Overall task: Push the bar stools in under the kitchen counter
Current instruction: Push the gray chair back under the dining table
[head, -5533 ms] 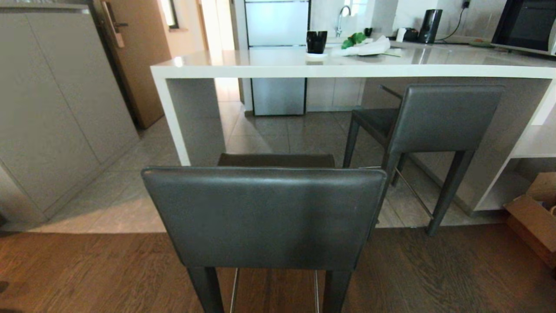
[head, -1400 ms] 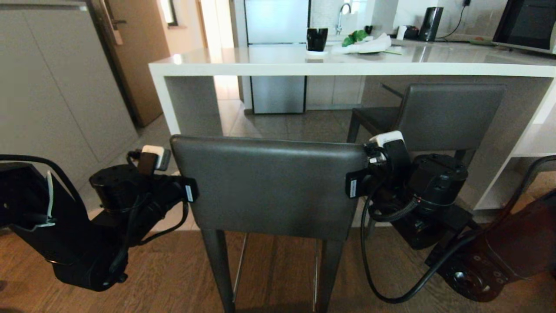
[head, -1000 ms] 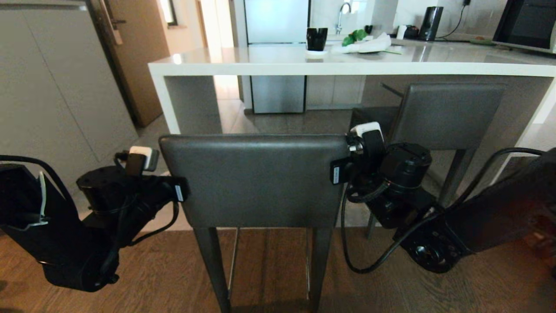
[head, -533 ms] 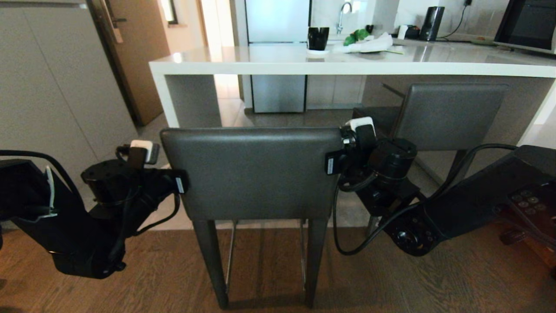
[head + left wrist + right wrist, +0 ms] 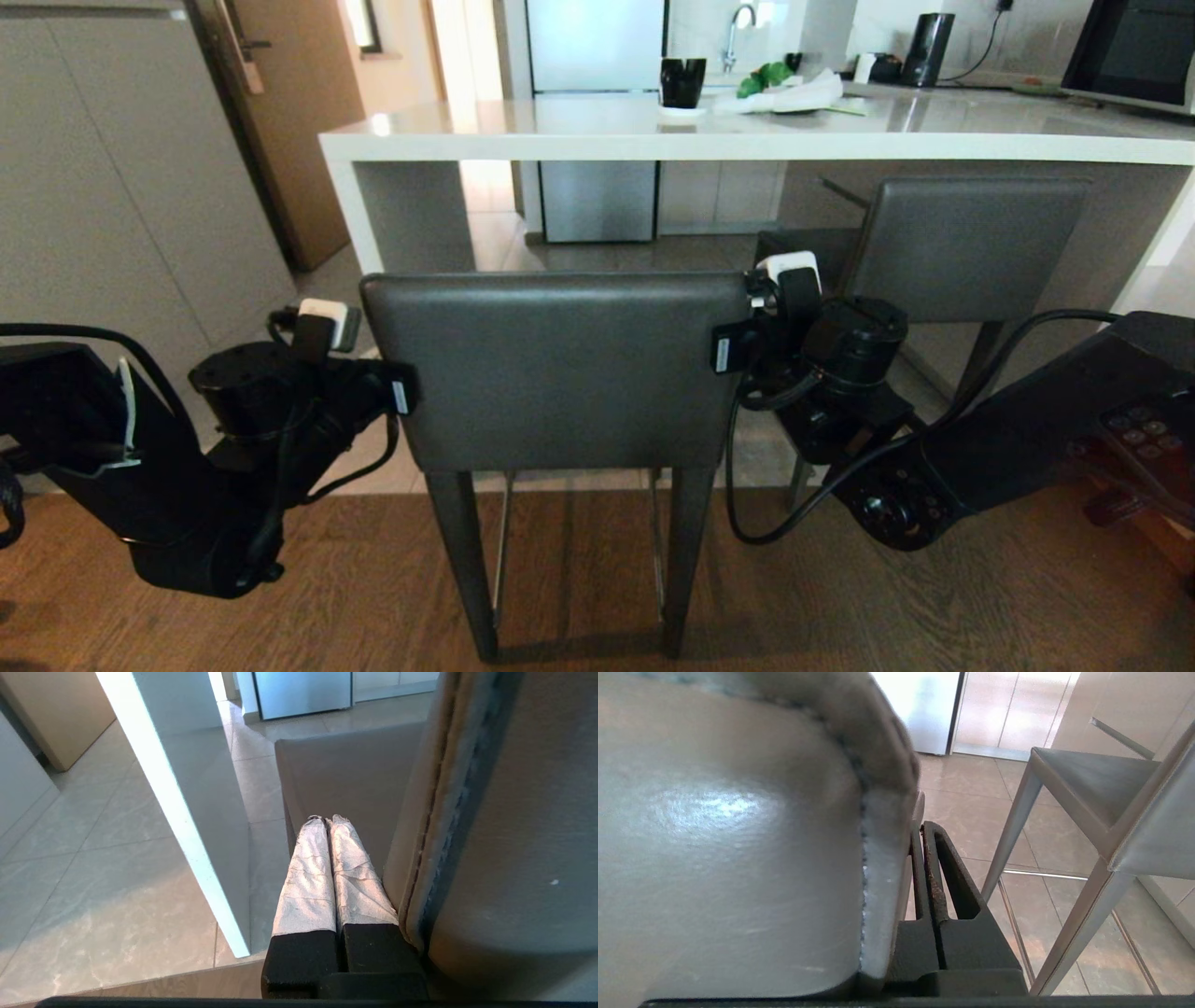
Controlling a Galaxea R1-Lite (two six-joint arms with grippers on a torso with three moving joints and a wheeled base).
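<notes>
Left gripper [image 5: 397,397], fingers pressed together on nothing, lies flat against the left side edge of the near bar stool's backrest [image 5: 560,369]; right gripper [image 5: 726,353], likewise closed and empty in its wrist view, lies against the right side edge, so the backrest sits bracketed between the two arms, neither nearer than the other. Kitchen counter [image 5: 747,147] runs crosswise straight beyond the stool, its white side leg [image 5: 359,219] just outside the stool's left side. The backrest's long axis lies parallel to the counter edge, so the coming push is judged to run directly away from the robot. Near stool stands short of the counter, at the wood-to-tile floor seam. Second bar stool [image 5: 966,247] stands to the right, seat partly under the counter.
</notes>
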